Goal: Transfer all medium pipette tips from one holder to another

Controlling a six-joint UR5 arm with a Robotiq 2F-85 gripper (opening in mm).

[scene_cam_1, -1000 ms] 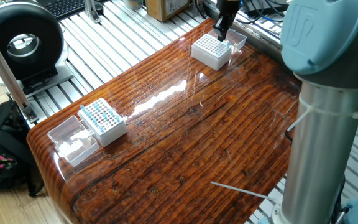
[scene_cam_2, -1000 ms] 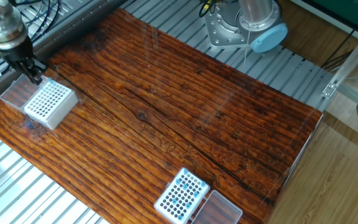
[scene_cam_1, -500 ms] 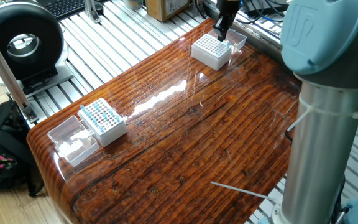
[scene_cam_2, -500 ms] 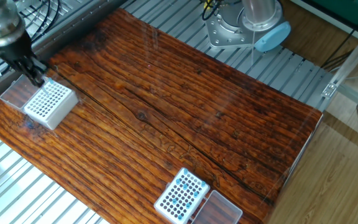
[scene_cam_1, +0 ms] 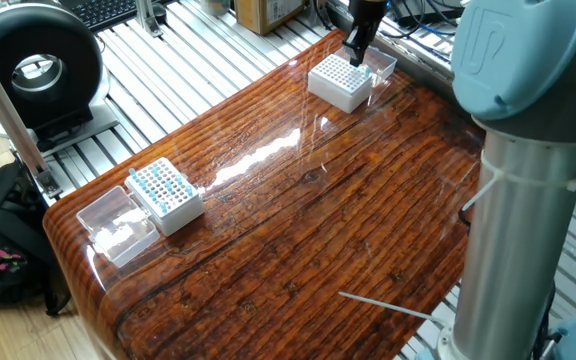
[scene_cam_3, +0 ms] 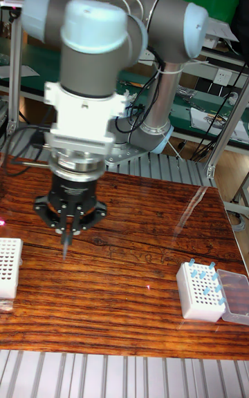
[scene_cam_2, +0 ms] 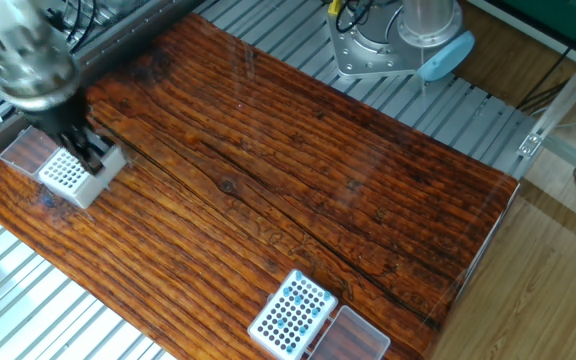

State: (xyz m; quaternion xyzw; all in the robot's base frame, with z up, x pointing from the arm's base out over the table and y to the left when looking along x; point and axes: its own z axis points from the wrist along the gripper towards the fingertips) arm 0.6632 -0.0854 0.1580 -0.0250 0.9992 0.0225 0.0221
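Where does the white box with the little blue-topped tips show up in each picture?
One fixed view: the white grid box holding blue-topped tips sits at the left end of the wooden table.
The other fixed view: the same box is at the bottom, right of centre.
Tall fixed view: it is at lower right.
Shared landmark: the clear plastic lid right beside it.

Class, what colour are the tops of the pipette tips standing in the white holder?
Light blue tops on the pipette tips; clearest in the other fixed view.
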